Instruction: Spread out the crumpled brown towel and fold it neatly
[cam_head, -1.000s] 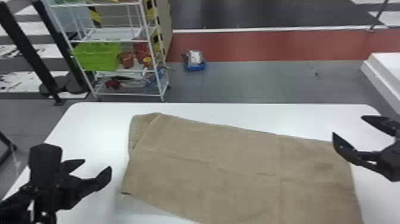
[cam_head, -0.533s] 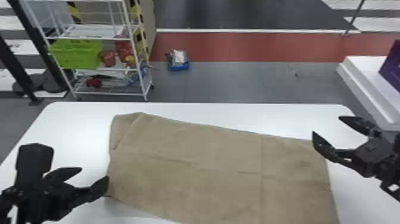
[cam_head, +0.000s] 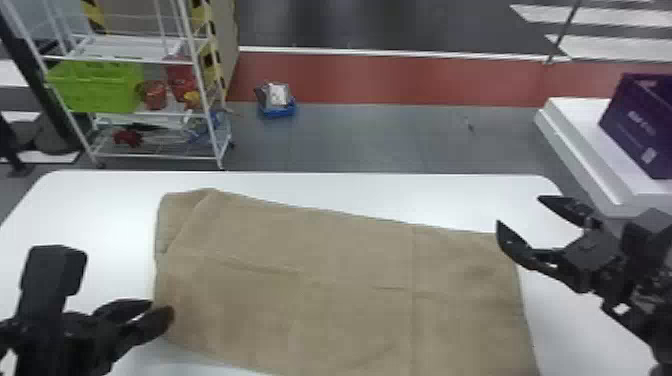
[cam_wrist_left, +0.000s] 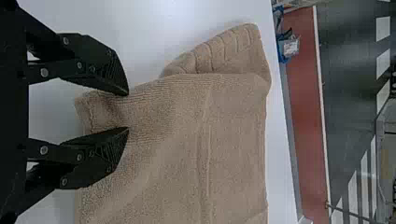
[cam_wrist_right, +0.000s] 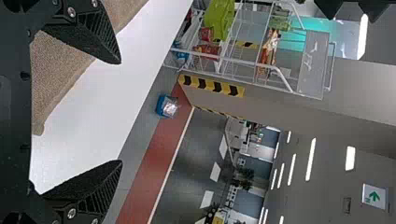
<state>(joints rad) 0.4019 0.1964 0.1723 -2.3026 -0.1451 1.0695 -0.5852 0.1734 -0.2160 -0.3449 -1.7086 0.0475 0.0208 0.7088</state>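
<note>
Head view: 1 brown towel (cam_head: 300, 280), mostly flat w/ creases, far L corner layered, on 1 white table (cam_head: 375, 192). 2 grippers: L gripper (cam_head: 162, 306) closing, at towel's L edge; R gripper (cam_head: 518, 210) spread, nr R edge.

L wrist view: terry nap, 1 ribbed band (cam_wrist_left: 224, 49).

R wrist view: 1 green-arrow sign (cam_wrist_right: 374, 195).

Bright. On my right wrist view, ceiling lights (cam_wrist_right: 310, 159) lit; pale glare on table (cam_head: 112, 220), faint shadow beside towel (cam_wrist_left: 177, 116).
</note>
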